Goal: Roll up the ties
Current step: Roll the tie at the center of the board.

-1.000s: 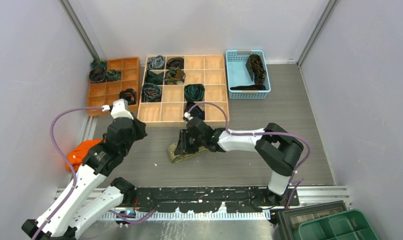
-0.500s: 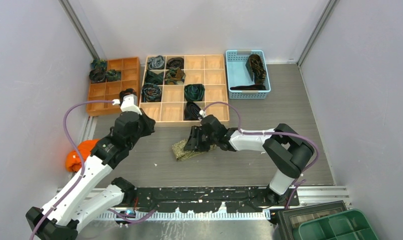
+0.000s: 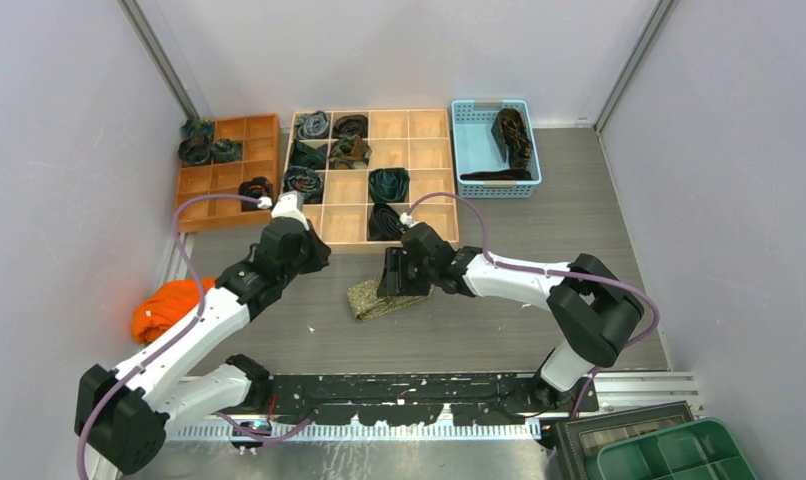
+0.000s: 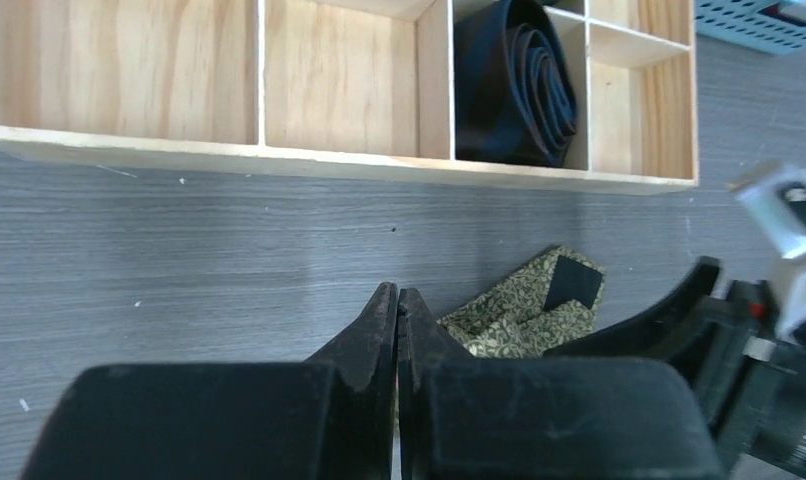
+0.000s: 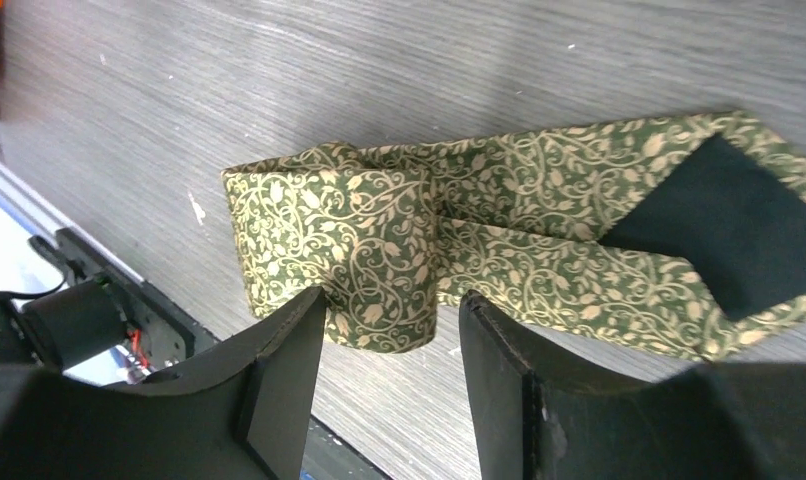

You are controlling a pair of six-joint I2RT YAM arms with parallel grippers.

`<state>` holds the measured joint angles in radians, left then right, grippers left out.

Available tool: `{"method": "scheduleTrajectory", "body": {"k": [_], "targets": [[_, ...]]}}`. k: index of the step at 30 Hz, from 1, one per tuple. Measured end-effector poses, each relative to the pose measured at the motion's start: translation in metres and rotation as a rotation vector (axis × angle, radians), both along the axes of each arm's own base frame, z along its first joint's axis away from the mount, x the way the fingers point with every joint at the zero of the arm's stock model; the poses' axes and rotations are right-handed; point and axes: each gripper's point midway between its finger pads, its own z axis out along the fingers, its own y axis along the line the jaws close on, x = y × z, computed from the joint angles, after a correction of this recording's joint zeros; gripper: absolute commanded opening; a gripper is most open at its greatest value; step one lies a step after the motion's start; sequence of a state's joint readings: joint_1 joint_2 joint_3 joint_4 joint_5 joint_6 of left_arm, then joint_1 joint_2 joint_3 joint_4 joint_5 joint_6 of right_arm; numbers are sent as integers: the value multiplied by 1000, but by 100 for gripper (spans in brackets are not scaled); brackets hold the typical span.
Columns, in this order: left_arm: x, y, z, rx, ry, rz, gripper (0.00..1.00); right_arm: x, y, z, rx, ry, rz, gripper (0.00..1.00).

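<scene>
The olive-gold tie [image 3: 371, 300] lies on the grey table in front of the wooden tray. In the right wrist view its near end is folded over in a flat flap [image 5: 364, 240], and its wide end with black lining [image 5: 729, 215] lies flat. My right gripper [image 5: 391, 305] is open, its fingertips on either side of the flap's edge; it also shows in the top view [image 3: 394, 282]. My left gripper [image 4: 397, 297] is shut and empty, just left of the tie [image 4: 509, 315]. Several coiled ties sit in the tray compartments, one of them black [image 4: 509, 85].
A wooden compartment tray [image 3: 430, 125] stands behind the tie, with an orange tray [image 3: 229, 178] to its left and a blue basket [image 3: 474, 150] with dark ties to its right. An orange cloth [image 3: 164, 308] lies far left. A green bin [image 3: 679, 455] sits near right.
My left arm has shifted slightly right and come lower. My right gripper has shifted slightly right over the tie.
</scene>
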<state>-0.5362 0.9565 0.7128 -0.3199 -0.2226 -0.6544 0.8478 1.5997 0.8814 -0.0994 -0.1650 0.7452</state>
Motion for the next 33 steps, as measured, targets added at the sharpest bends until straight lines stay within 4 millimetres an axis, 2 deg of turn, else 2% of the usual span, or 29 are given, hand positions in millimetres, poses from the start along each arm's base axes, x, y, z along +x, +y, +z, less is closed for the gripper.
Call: {"method": "scheduleTrajectory", "body": {"k": [7,13,18,23,27,33], "targets": [[2,-9,-40,13,86,-22,0,9,-18,-6,-128,-38,-19,56],[1,-10,-42,7,86,-23,0,13,-33,-28,-250,-33,-32,56],[0,-6,-29,-8,47,-11,0,19,-40,-26,-304,-61,-42,55],[-11,9,-8,-20,-2,34,0,22,-37,-14,-351,-114,-32,55],[-26,34,12,-21,-54,107,0,15,-22,7,-376,-184,3,57],[-52,75,41,-4,-127,229,0,-11,14,56,-375,-315,91,61]]}}
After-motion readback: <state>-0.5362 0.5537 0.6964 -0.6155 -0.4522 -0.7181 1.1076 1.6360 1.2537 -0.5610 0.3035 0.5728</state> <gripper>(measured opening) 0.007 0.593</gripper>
